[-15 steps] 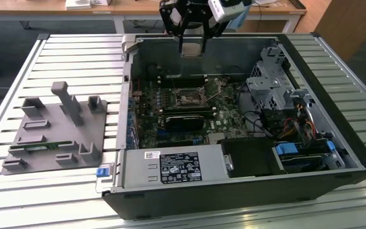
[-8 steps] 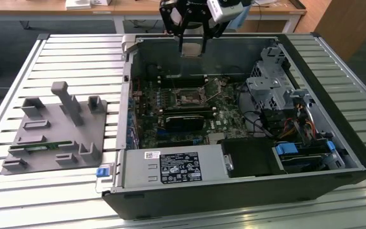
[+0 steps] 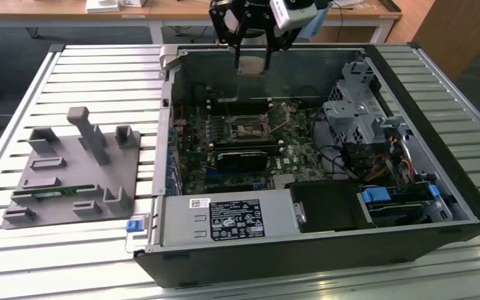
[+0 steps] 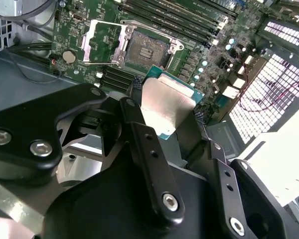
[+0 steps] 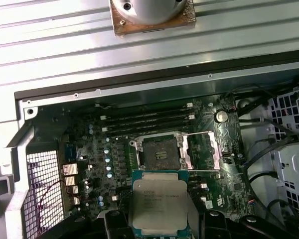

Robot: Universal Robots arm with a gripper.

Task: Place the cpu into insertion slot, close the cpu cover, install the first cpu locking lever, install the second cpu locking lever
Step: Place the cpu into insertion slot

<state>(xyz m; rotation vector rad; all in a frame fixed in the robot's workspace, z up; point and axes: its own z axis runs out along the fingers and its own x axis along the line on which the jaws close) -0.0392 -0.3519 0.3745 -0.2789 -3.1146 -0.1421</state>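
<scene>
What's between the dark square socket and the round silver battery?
In the second wrist view, the thin silver metal cover frame, flipped open, lies between the dark square socket and the round silver battery.

The cpu (image 5: 159, 206) has a dull silver metal top with a green rim. The hand (image 4: 167, 102) is smooth black and half-glossy, with shiny metal screws (image 4: 170, 200). The cover (image 5: 199, 133) is bright bare metal. The counter (image 3: 73, 69) is ribbed pale metal, and the fixture (image 3: 65, 178) on it is matt grey plastic.
</scene>
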